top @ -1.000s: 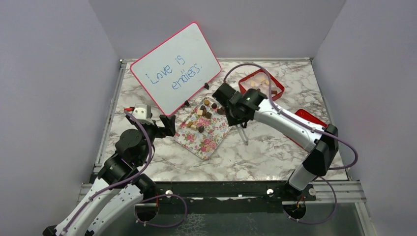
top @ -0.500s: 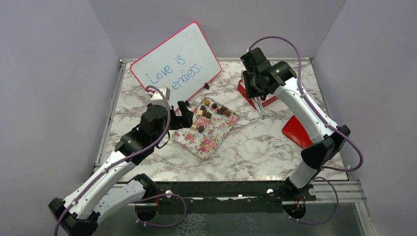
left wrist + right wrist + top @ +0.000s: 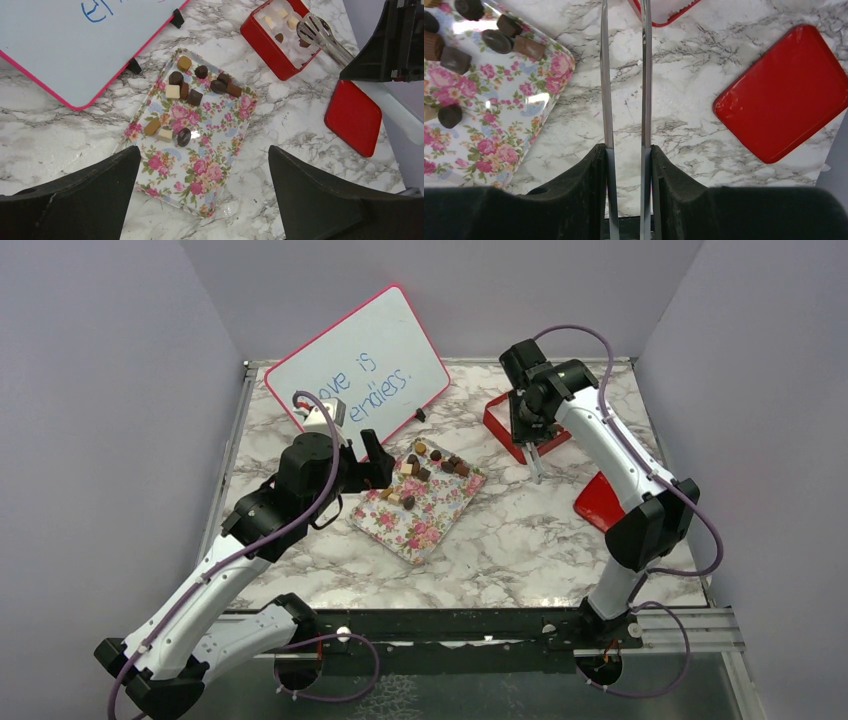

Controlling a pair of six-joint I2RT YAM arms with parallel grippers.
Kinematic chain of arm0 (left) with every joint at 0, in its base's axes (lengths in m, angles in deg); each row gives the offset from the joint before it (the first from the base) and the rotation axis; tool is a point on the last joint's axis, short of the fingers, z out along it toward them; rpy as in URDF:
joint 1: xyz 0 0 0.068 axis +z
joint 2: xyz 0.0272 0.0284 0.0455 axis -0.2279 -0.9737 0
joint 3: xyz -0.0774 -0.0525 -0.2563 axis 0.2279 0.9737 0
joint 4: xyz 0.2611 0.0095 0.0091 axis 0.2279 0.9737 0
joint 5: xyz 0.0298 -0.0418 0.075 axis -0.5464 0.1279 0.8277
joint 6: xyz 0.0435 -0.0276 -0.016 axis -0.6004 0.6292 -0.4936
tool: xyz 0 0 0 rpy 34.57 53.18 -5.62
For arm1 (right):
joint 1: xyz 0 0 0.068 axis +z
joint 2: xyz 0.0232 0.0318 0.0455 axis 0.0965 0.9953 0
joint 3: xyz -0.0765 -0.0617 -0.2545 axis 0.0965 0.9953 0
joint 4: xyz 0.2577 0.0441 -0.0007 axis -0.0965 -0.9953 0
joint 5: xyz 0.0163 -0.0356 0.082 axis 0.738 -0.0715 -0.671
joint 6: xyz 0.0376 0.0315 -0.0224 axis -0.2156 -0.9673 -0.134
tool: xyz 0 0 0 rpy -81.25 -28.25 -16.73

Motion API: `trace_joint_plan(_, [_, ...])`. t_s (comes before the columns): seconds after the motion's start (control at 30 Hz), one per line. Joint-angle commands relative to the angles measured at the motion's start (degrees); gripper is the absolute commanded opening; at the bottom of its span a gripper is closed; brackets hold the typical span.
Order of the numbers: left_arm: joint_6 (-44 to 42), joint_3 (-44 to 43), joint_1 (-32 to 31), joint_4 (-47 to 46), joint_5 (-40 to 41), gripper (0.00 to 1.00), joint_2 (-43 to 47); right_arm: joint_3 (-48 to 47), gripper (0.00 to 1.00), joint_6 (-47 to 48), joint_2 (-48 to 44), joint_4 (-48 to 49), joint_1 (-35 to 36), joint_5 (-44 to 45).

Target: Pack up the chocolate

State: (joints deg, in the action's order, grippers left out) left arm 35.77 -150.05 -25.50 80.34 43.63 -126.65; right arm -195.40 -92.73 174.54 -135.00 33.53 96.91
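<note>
Marble tabletop (image 3: 520, 530) in a grey-walled booth, with a pink-edged whiteboard (image 3: 400, 350) propped at the far left. Just in front of it lies the floral tray (image 3: 200, 170), and that is where most of the chocolate (image 3: 195, 97) sits. Dark, mid-brown and cream pieces are bunched at the tray's far end, and three more lie loose nearer the middle. Over to the far right is the open red box (image 3: 267, 50), and a few pieces are in there already, cream ones and a dark one (image 3: 280, 37). The red lid (image 3: 353, 118) lies flat on the marble, near and right of the box, well apart from the tray.

The left gripper (image 3: 204, 152) hovers above the tray with its fingers spread wide and nothing between them. The right gripper (image 3: 626, 150) is clenched on a pair of metal tongs (image 3: 325, 42). Both blades are pinched between its fingers, running out over bare marble between tray and lid, with the tips over the red box. Whether those tips carry a piece, I cannot tell.
</note>
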Motion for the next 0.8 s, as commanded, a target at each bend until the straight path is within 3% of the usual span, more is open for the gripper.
trace_joint_plan(0.0, [-1.26, -0.92, 0.19, 1.68, -1.74, 0.99, -0.68, 0.99, 0.24, -3.44, 2.47, -3.13, -3.41, -2.98])
trace_joint_plan(0.23, [-3.52, -1.29, 0.18, 2.15, -1.42, 0.99, -0.32, 4.15, 0.25, -3.35, 3.87, -0.99, -8.44, -4.25])
trace_joint_plan(0.43, [1.34, -0.32, 0.24, 2.22, 0.4, 0.99, 0.51, 4.14, 0.27, -0.68, 5.4, 0.32, -12.06, -4.35])
trace_joint_plan(0.77, [-0.31, -1.99, 0.21, 2.31, 1.78, 0.99, -0.21, 1.85, 0.28, 1.16, 9.2, 1.71, -13.79, -6.33])
